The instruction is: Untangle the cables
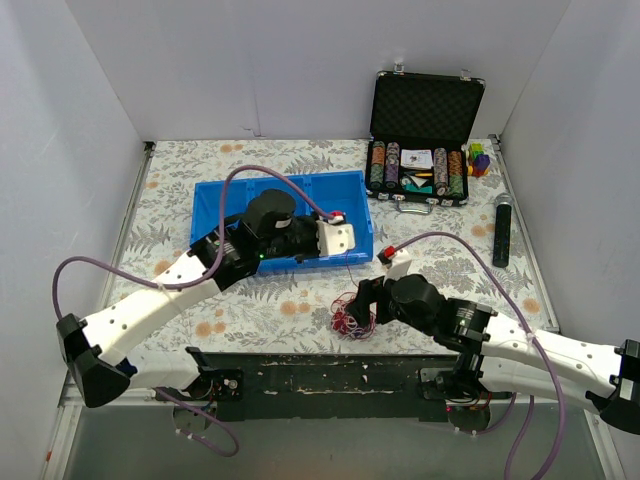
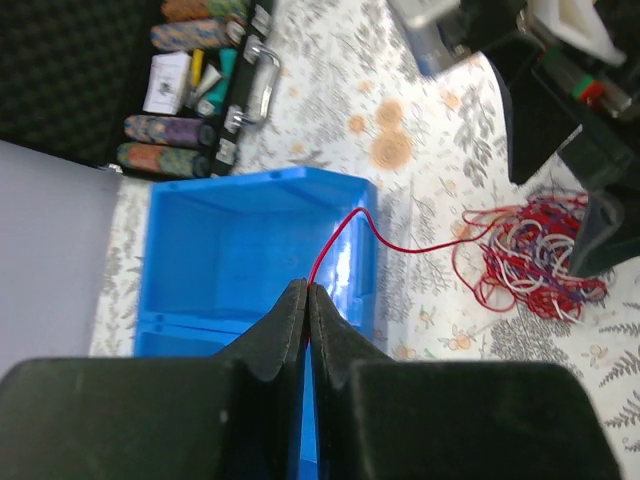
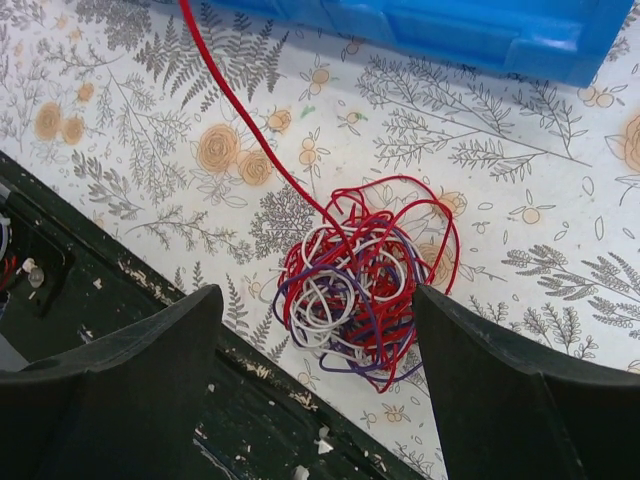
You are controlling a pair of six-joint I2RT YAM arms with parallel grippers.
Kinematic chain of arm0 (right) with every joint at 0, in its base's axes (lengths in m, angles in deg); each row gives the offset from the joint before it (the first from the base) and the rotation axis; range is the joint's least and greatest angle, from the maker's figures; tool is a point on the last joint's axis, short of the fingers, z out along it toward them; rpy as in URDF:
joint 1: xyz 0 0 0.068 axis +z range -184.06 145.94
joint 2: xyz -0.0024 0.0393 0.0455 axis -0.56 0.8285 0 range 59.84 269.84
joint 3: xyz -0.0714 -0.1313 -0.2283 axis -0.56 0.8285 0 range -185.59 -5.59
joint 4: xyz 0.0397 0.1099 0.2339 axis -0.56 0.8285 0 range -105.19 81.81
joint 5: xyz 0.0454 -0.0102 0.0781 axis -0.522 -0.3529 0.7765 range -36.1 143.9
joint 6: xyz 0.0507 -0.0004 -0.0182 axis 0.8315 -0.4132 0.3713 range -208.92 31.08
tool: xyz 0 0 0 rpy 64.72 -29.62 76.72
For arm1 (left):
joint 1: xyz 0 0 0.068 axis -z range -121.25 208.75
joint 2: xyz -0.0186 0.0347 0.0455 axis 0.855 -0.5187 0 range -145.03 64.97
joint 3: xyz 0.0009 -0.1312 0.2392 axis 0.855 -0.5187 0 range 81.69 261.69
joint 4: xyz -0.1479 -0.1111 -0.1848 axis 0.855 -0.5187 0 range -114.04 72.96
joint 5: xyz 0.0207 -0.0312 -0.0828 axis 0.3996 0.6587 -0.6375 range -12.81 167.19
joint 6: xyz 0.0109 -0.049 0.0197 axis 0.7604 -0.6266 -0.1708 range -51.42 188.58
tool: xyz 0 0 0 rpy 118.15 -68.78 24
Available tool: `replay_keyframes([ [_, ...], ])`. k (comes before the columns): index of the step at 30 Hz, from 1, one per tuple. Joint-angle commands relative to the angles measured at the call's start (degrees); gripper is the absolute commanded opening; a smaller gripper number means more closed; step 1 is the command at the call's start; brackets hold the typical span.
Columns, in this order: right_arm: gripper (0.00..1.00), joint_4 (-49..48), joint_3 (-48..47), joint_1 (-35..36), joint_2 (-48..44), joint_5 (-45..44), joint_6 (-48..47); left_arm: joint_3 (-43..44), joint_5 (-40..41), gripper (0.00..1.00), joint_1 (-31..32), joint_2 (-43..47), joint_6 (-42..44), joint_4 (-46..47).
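The cables [image 1: 352, 318] lie as a small tangle of red, white and purple wires on the floral tablecloth near the front edge. The tangle also shows in the right wrist view [image 3: 360, 285] and the left wrist view [image 2: 535, 262]. One red strand [image 2: 345, 225] runs out of it, over the wall of the blue bin [image 1: 210, 200]. My left gripper [image 2: 307, 292] is shut on that strand above the bin [image 2: 230, 240]; in the top view it [image 1: 295, 242] is over the bin. My right gripper [image 3: 318, 295] is open, its jaws on either side above the tangle [image 1: 362, 300].
An open black case of poker chips [image 1: 425, 130] stands at the back right, with a colourful toy [image 1: 480, 158] beside it. A black stick-shaped device [image 1: 502, 230] lies at the right edge. The black front rail [image 3: 90, 300] runs just below the tangle.
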Motion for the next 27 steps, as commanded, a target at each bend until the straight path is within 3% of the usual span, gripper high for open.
replay_keyframes([
  [1, 0.85, -1.5, -3.0, 0.0, 0.0, -3.1, -2.2, 6.9, 4.6, 0.0, 0.5, 3.6, -6.2, -0.9],
  [8, 0.84, -4.7, -0.7, 0.0, 2.3, -3.1, -0.8, 10.7, 21.8, 0.0, -0.3, 7.0, -12.0, 13.1],
  [14, 0.84, -13.3, 3.7, 0.0, 7.9, -3.8, 2.0, 19.5, 19.5, 0.0, -0.4, 4.9, -12.2, 10.3],
  [20, 0.81, -18.1, 3.6, 0.0, 15.5, -4.5, 3.9, 21.2, 16.0, 0.0, -0.4, 5.9, -13.9, 7.3],
  [27, 0.8, -21.7, 2.7, 0.1, 12.4, -2.5, -0.3, 24.8, 14.2, 0.0, -0.4, 5.7, -13.5, 3.8],
])
